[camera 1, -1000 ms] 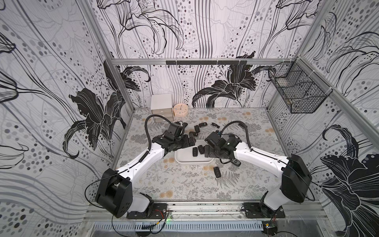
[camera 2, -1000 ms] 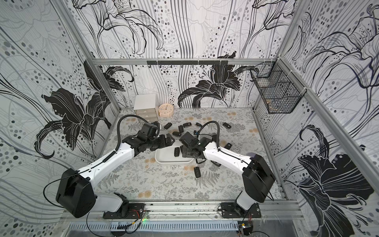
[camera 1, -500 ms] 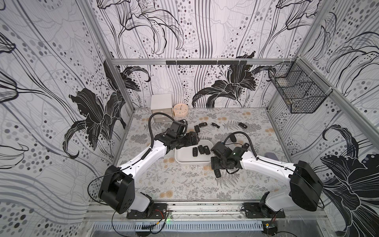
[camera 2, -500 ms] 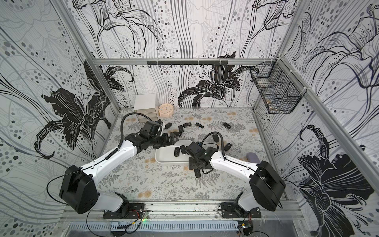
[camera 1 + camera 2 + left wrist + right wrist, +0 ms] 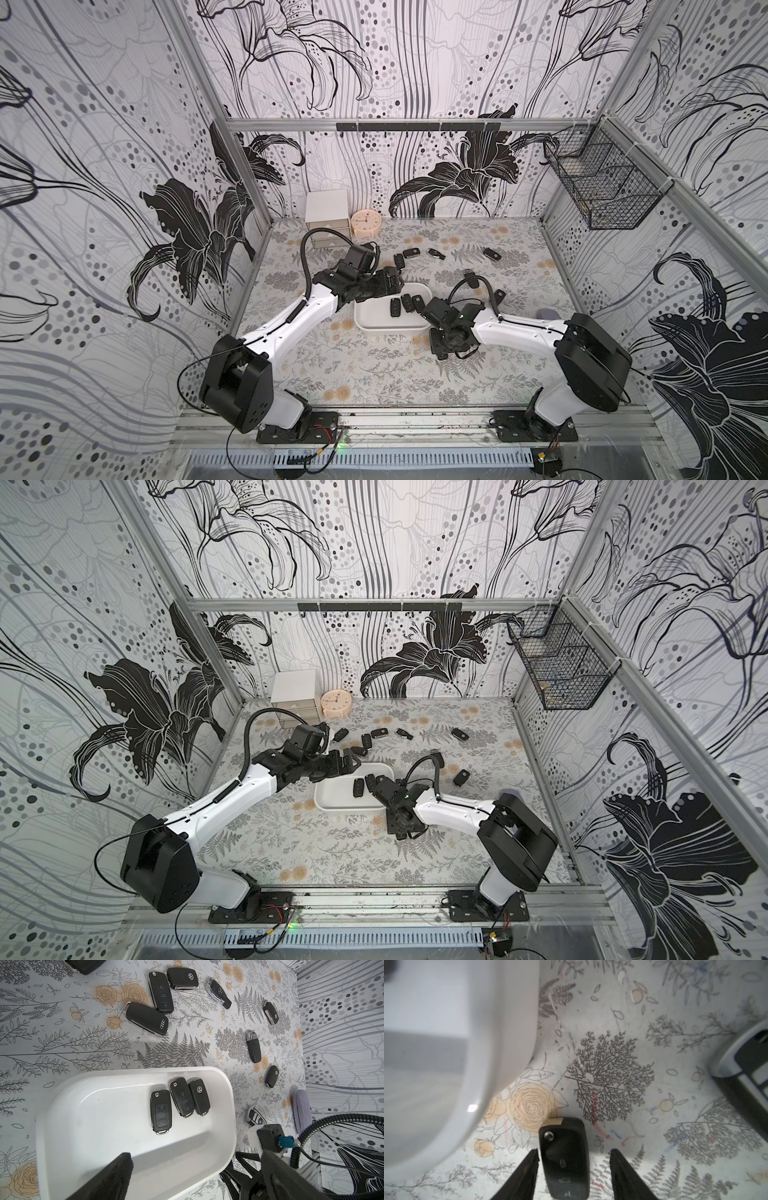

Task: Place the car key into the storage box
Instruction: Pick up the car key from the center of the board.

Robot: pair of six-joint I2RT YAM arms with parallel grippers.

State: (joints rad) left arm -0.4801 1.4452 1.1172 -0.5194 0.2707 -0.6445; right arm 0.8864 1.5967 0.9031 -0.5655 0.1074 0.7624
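Observation:
The storage box (image 5: pixel 374 318) (image 5: pixel 332 798) (image 5: pixel 93 1115) is a shallow white tray in the middle of the table, with three black key fobs (image 5: pixel 161 1111) in its right half. A black car key (image 5: pixel 564 1157) lies flat on the table just in front of the box's right front corner (image 5: pixel 477 1064). My right gripper (image 5: pixel 574 1152) (image 5: pixel 442 347) (image 5: pixel 399 825) is down over this key, open, with one finger at its side and the other a gap away. My left gripper (image 5: pixel 196 1155) (image 5: pixel 390 282) hangs wide open and empty over the box's back left rim.
Several more key fobs (image 5: pixel 411 252) (image 5: pixel 145 1018) lie scattered behind and to the right of the box, one (image 5: pixel 747 1068) close to my right gripper. A white drawer cabinet (image 5: pixel 326 208) and a clock (image 5: pixel 365 218) stand at the back left. A black wire basket (image 5: pixel 602 187) hangs on the right wall.
My right arm has left the box, swung toward the front and come down over the key on the table, its jaws narrowing. My left gripper stays wide open and has shifted slightly.

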